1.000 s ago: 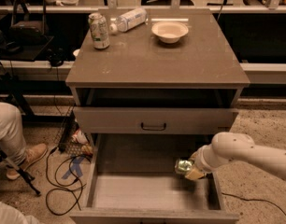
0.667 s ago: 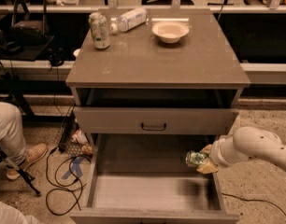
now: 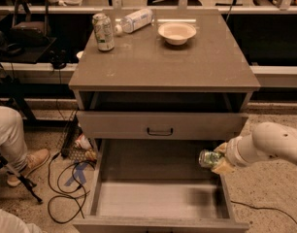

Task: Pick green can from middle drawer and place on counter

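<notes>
The green can (image 3: 209, 158) is held on its side by my gripper (image 3: 217, 161), just above the right wall of the open middle drawer (image 3: 158, 198). My white arm (image 3: 272, 147) reaches in from the right. The gripper is shut on the can. The drawer floor is bare. The counter (image 3: 168, 62) lies above and behind, well higher than the can.
On the counter stand a white-and-green labelled can (image 3: 103, 31) at back left, a lying plastic bottle (image 3: 134, 20) and a white bowl (image 3: 176, 32). The upper drawer with a dark handle (image 3: 159, 130) is shut. A person's leg and shoe (image 3: 15, 144) and cables (image 3: 66, 188) are at left.
The gripper has lifted the green can up and to the right, from low inside the drawer to above its right wall.
</notes>
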You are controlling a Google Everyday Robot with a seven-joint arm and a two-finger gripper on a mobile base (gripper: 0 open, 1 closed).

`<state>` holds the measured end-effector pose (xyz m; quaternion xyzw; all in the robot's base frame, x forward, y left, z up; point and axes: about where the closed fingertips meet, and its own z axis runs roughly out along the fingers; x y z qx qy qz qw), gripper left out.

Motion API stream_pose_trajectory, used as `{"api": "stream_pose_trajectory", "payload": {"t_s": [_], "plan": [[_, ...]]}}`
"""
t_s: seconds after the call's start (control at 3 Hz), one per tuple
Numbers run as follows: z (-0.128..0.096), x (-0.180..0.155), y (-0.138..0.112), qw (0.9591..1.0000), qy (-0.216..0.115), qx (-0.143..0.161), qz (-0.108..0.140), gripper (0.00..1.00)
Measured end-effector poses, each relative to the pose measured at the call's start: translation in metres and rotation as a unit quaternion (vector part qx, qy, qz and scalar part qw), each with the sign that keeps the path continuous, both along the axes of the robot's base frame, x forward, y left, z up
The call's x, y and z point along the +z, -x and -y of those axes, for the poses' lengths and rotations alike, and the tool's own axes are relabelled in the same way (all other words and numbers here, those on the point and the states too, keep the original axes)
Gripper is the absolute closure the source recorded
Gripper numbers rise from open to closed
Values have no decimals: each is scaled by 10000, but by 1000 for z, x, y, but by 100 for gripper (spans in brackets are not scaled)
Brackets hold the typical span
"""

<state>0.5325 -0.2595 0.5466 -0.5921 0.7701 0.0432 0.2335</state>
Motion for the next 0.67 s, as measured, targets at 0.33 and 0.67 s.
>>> {"api": "stream_pose_trajectory", "payload": {"t_s": [0.33, 0.67], "plan": [[24, 51, 14, 9993, 35, -138, 344, 100], [62, 198, 57, 9919, 149, -227, 1238, 100]]}}
